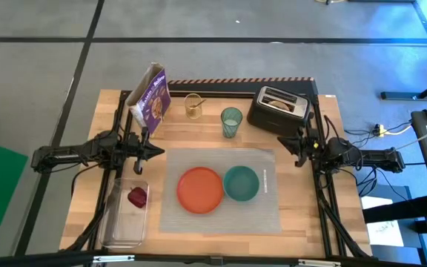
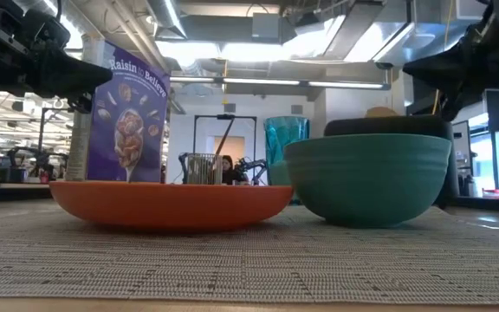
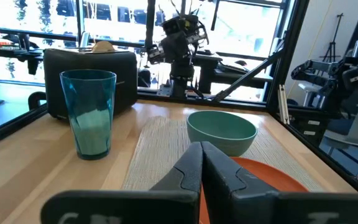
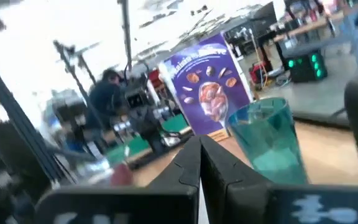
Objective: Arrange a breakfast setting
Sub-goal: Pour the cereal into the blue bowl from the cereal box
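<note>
The left gripper (image 1: 156, 150) is closed and empty, as is the right gripper (image 1: 290, 141). The translucent green plastic cup (image 1: 231, 122), between them toward the far edge, looks light, stiff and slippery; best grasped across its rim wall.

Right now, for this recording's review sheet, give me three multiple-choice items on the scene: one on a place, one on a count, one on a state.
1. Where is the dark red fruit?
A. on the orange plate
B. in the clear container
C. in the teal bowl

2. How many dishes rest on the grey placemat?
A. two
B. three
C. four

3. How do the left gripper's fingers stand?
A. wide open
B. shut on the green cup
C. shut, holding nothing

Answers:
B: the fruit lies in the clear container left of the placemat.
A: only the orange plate and teal bowl sit there.
C: its fingertips meet with nothing between.
</note>
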Action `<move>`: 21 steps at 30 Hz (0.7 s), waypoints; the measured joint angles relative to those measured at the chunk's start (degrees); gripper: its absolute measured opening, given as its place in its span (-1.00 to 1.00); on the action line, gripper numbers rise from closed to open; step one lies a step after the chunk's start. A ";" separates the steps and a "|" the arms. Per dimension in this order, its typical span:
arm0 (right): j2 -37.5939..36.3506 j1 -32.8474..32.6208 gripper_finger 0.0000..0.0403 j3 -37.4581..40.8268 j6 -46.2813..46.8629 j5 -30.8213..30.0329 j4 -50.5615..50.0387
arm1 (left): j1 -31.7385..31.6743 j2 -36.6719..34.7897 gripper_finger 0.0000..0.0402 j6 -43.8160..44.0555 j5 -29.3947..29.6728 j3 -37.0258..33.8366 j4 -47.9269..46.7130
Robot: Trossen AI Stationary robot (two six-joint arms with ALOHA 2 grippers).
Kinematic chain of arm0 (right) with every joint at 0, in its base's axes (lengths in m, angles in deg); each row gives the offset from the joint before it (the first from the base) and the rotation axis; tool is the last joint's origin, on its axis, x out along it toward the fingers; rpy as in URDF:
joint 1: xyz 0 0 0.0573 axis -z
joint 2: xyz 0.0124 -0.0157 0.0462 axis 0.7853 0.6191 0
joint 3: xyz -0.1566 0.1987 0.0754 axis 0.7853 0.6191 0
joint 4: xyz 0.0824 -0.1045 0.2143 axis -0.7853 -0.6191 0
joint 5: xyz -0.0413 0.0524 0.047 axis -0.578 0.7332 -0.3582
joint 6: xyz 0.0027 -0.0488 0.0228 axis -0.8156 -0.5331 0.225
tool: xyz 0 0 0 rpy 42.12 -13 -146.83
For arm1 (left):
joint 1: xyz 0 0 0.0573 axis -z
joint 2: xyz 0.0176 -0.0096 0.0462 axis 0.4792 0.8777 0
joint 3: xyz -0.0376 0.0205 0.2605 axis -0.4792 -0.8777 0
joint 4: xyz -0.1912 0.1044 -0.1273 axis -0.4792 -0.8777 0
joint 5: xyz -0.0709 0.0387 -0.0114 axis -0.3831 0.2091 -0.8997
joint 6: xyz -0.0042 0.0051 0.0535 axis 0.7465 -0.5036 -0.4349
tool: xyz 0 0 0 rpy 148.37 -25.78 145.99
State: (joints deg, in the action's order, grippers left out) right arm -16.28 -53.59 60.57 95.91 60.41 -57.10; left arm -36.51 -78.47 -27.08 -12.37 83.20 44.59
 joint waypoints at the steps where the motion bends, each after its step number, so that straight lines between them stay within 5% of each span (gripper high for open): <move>1: 0.00 0.00 -1.00 0.02 1.80 -0.22 -0.06 | -0.02 0.00 -1.00 0.00 0.01 0.01 -0.02; 7: 0.02 0.00 -1.00 0.01 4.87 -0.26 0.78 | -0.02 0.00 -1.00 -0.92 0.09 0.00 0.01; 14: 0.03 0.00 -1.00 0.00 5.50 -0.83 8.70 | -0.02 0.00 -1.00 -23.81 6.77 0.02 0.57; 21: 0.04 0.00 -1.00 0.01 12.48 -12.94 12.65 | -0.02 0.02 -1.00 -23.02 7.08 0.01 3.71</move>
State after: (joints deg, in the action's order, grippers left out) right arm -16.23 -53.59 60.58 108.39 47.48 -44.45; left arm -36.53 -78.45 -50.10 -5.29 83.21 48.29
